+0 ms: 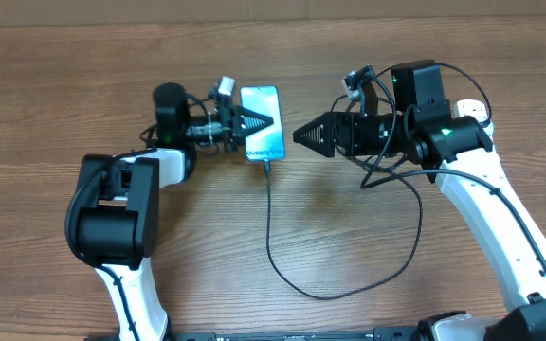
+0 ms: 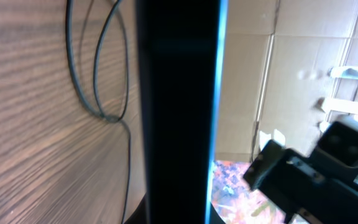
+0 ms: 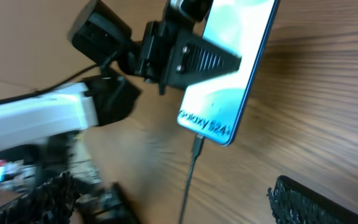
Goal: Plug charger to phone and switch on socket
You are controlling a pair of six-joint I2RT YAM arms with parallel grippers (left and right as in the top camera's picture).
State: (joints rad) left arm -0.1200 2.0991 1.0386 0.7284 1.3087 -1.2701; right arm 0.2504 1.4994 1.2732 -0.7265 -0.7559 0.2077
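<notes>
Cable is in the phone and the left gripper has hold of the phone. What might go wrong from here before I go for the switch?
1. The cable loops across the table and up under the right arm. Swinging that arm may snag it and tug the connector out of the phone.
2. The left gripper pinches the phone, which looks tilted off the table. Opening there may drop it and jolt the connector.

Phone (image 1: 262, 123) lit, screen up; black charger (image 1: 269, 227) plugged into bottom end.
</notes>
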